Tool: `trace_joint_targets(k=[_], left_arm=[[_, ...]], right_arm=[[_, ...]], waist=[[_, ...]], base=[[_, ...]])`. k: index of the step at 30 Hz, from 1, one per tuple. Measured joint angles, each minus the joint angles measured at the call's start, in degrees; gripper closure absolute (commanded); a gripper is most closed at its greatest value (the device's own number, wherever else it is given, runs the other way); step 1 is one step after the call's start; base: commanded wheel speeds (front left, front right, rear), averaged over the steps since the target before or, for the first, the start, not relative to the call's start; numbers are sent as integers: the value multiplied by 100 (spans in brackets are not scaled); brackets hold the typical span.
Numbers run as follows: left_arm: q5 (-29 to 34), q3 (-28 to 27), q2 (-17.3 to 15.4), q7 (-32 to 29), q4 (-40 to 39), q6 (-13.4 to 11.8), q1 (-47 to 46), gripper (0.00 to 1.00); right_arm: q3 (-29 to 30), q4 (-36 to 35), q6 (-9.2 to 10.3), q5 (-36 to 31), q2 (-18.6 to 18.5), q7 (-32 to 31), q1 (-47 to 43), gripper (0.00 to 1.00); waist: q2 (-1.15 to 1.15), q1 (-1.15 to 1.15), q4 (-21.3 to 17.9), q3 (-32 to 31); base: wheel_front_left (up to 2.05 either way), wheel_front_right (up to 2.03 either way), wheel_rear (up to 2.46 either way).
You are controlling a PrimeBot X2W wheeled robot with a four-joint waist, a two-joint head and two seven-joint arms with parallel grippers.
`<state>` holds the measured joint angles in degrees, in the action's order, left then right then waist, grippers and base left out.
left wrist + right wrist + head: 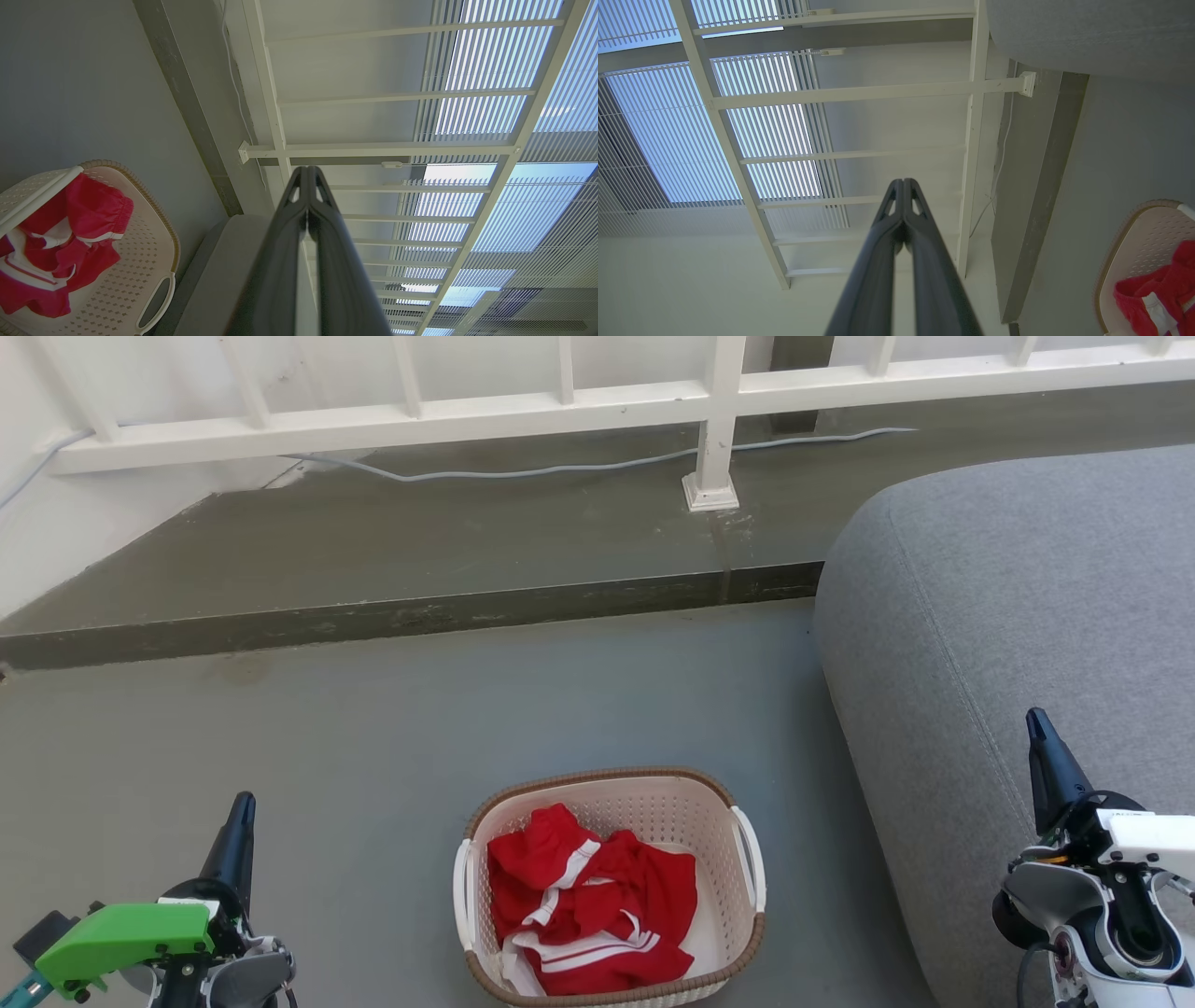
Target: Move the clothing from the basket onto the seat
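Left jaws are pressed shut, dark fingers (pixel 285 252) meeting at the tips with nothing between them. In the head view they sit at 7 o'clock and point toward 12. Right jaws are closed and empty too. They sit at 4 o'clock in the head view, against the near edge of the seat (pixel 1008 616). Neither arm touches anything.

Between the arms, at 6 o'clock, the basket (pixel 609 772) stands upright on the floor (pixel 373 737). The clothing (pixel 597 905) is all inside it, a crumpled red heap with white stripes, filling the half from 6 to 10 o'clock. The 3 o'clock side shows bare plastic. The seat lies at 3 o'clock from the basket, near but apart, and nothing red is on it, so the task looks unstarted.

The clothing should be light, soft and limp. It will sag and trail when raised, and one garment may drag another along. The best hold looks like the raised bunched fold at 11 o'clock of the heap, pinched deep enough to catch several layers. The basket looks light as well, so it may shift or tip if cloth snags on its rim.
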<state>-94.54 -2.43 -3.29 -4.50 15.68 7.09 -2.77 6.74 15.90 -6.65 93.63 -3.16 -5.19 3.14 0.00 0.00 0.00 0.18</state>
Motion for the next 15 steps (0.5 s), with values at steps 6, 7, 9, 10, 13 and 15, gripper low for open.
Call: trace_joint_targets(k=[6,7,9,10,13,15], left_arm=[[0,-2,1,-1,0,0,-1,100],[0,-3,1,-1,0,0,-1,100],[0,-4,1,-1,0,0,-1,100],[1,-5,1,-1,0,0,-1,0],[-2,40,69,1,155,-4,104,0],[-2,60,96,1,205,-5,177,0]], right_arm=[[1,0,0,0,3,0,0,100],[1,0,0,0,3,0,0,100],[1,0,0,0,4,0,0,100],[2,0,0,0,4,0,0,0],[-3,148,18,3,59,2,-103,0],[-5,183,18,3,109,3,-187,0]], waist=[[0,0,0,0],[0,0,0,0],[0,0,0,0],[0,0,0,0],[0,0,0,0],[0,0,0,0]], base=[[0,0,0],[0,0,0],[0,0,0],[0,0,0],[0,0,0],[0,0,0]])
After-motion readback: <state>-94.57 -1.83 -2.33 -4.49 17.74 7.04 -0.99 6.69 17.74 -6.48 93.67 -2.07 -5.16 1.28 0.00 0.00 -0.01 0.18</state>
